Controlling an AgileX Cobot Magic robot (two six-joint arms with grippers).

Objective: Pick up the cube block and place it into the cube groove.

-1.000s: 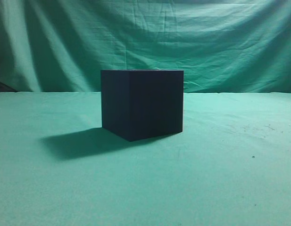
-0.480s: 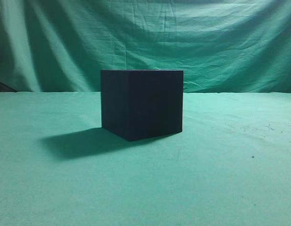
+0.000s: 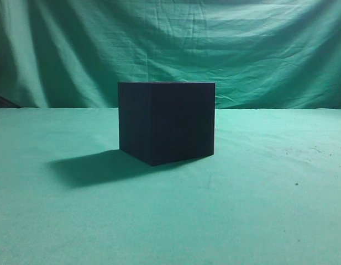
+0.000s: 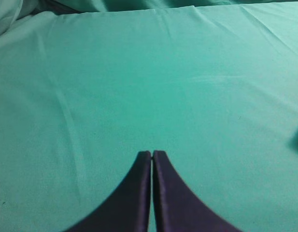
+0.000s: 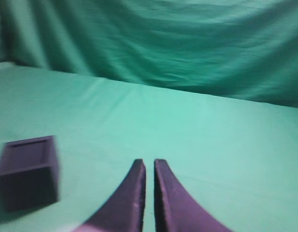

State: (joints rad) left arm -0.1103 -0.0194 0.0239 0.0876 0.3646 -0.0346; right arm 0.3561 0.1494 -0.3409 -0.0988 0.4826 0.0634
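My exterior view is dim and grainy with a green cast. Light comes from the right, so the cube groove point(image 3: 166, 122) throws a soft shadow left across the cloth point(image 3: 258, 210). My left wrist view is evenly lit and fairly sharp. My right wrist view is blurred all over, the cube groove's edges smeared, the backdrop point(image 5: 187, 43) green.

Cube groove point(image 3: 166, 122) stands on table cloth point(image 3: 258, 210), centre of exterior view, one corner edge toward camera, backdrop curtain point(image 3: 214, 49) behind. Right wrist view: cube groove point(image 5: 28, 171) sits left of right gripper point(image 5: 149, 166), apart from it. Left gripper point(image 4: 151, 155) over bare cloth.
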